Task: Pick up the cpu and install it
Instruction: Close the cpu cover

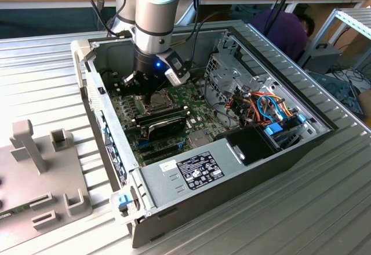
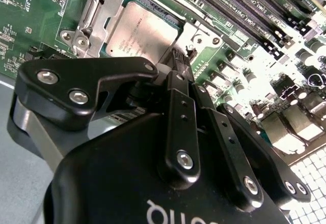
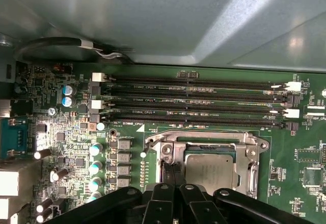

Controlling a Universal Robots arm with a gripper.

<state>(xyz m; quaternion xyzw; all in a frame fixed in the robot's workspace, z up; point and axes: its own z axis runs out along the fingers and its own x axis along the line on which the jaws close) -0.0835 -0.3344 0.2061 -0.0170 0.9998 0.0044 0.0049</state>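
The cpu (image 3: 209, 175), a dull silvery square chip, lies flat inside the open metal socket frame (image 3: 204, 140) on the green motherboard; it shows in both wrist views (image 2: 142, 30). My gripper (image 2: 181, 56) hangs low inside the computer case (image 1: 232, 191), right over the socket (image 1: 152, 93). Its black fingers are shut together, with the tips at one edge of the cpu (image 3: 174, 175). Whether the tips touch the chip I cannot tell.
Several long memory slots (image 3: 193, 102) run beside the socket. A black card (image 1: 165, 121), a power supply (image 1: 191, 171) and a drive cage (image 1: 229, 75) crowd the case. A grey fixture (image 1: 40, 168) stands at the exterior view's left. A person (image 1: 284, 32) sits behind.
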